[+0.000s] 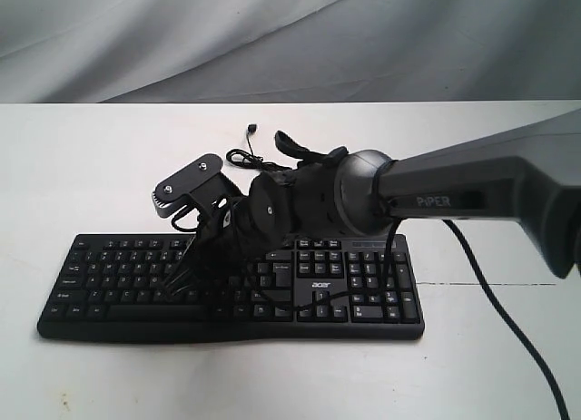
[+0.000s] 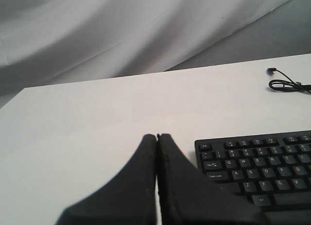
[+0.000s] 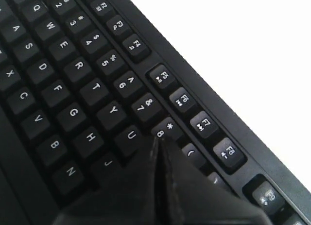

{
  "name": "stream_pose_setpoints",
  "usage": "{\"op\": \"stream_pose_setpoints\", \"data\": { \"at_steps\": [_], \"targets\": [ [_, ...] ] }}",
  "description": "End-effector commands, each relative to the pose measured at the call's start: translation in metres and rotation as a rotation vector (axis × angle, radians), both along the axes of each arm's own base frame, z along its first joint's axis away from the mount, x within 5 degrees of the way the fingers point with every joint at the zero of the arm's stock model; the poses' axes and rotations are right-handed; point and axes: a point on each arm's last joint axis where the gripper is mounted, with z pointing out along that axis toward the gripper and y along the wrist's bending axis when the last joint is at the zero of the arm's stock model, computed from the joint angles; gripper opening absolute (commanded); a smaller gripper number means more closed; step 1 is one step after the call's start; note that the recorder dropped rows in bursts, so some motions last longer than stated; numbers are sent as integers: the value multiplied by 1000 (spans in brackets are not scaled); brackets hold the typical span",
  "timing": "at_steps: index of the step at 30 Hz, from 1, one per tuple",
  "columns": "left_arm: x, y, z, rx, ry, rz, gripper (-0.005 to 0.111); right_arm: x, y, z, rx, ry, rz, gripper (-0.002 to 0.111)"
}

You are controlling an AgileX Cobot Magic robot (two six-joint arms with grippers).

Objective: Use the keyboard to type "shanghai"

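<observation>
Exterior view: the keyboard (image 1: 118, 284) lies across the lower middle of the frame on the white table (image 1: 82, 166), and the right arm (image 1: 472, 189) reaches in from the right edge over its letter keys. Over bare table beside the keyboard's corner, the left gripper (image 2: 156, 136) is clenched on nothing. The right gripper (image 3: 156, 140), likewise clenched, points between the U and 8 keys.

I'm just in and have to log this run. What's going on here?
The right arm reaches in over the black keyboard. The right claw is shut to a point, with its tip down by the U and 8 keys. Whether it is pressing a key cannot be told. The left claw, also shut, hangs over the bare white table beside the keyboard's Esc corner, off the keys. A loose black cable lies on the table behind the keyboard.
</observation>
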Motion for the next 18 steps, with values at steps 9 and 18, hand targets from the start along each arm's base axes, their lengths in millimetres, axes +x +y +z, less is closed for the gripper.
{"op": "stream_pose_setpoints", "data": {
  "at_steps": [9,18],
  "targets": [
    [0,-1,0,-4,-15,-9,0,0,1,-8,-4,2,-3,0],
    [0,-1,0,-4,-15,-9,0,-1,0,-17,-27,34,3,0]
  ]
}}
